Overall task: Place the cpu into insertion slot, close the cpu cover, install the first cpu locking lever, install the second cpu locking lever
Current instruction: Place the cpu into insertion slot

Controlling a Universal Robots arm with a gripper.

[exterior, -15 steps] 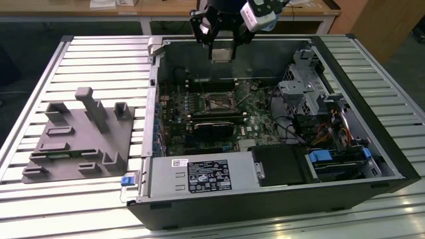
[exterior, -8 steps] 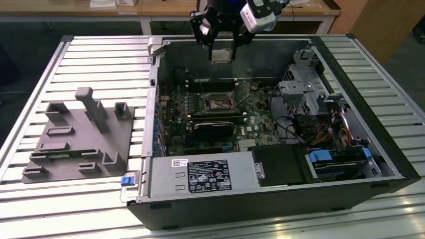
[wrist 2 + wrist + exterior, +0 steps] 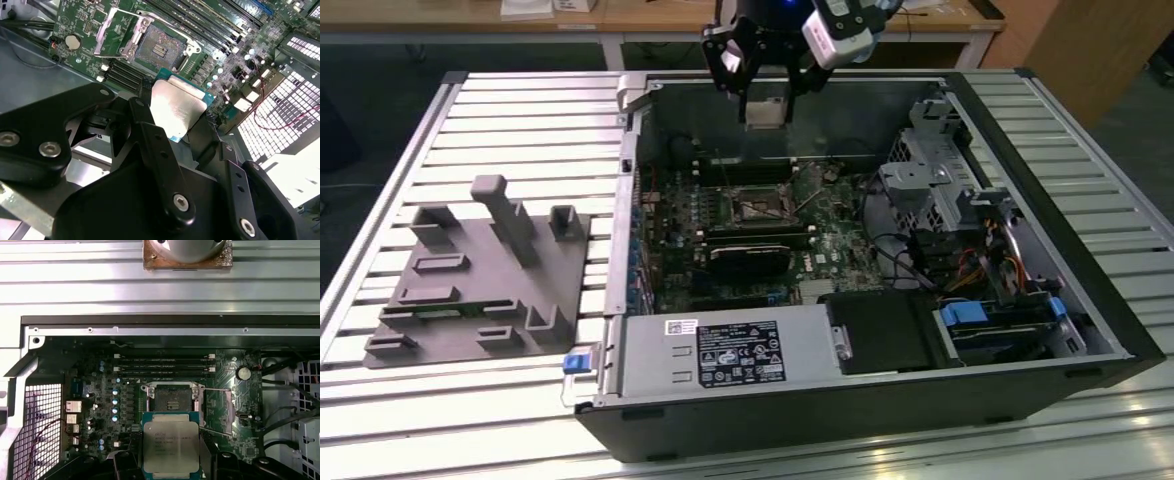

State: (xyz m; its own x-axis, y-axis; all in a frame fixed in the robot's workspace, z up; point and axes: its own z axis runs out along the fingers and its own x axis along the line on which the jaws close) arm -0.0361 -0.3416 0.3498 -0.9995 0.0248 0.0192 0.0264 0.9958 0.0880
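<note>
The cpu [image 3: 171,450] is hanging in the gripper [image 3: 766,100] with its metal top facing the first wrist view. It is well above the motherboard [image 3: 761,235] and not yet in the socket [image 3: 171,400]. In the exterior view it is sitting over the far part of the open case [image 3: 854,410], a little beyond the socket rather than straight over it. The chip is being carried roughly level with the board, likely so that it can go down square onto the socket's bare contacts without tipping.

The jaws are standing wide apart, clamped on the cpu's two opposite edges. In the second wrist view the black fingers [image 3: 150,140] are pressing its sides and leaving the silver top bare.

The cover [image 3: 101,27] is standing swung open beside the socket, which is keeping the way in free. The levers seem to be released too, though the thin rods are hard to make out. A grey fixture [image 3: 467,270] is lying on the slatted table [image 3: 1067,130] at the exterior view's left, well apart from the case.
</note>
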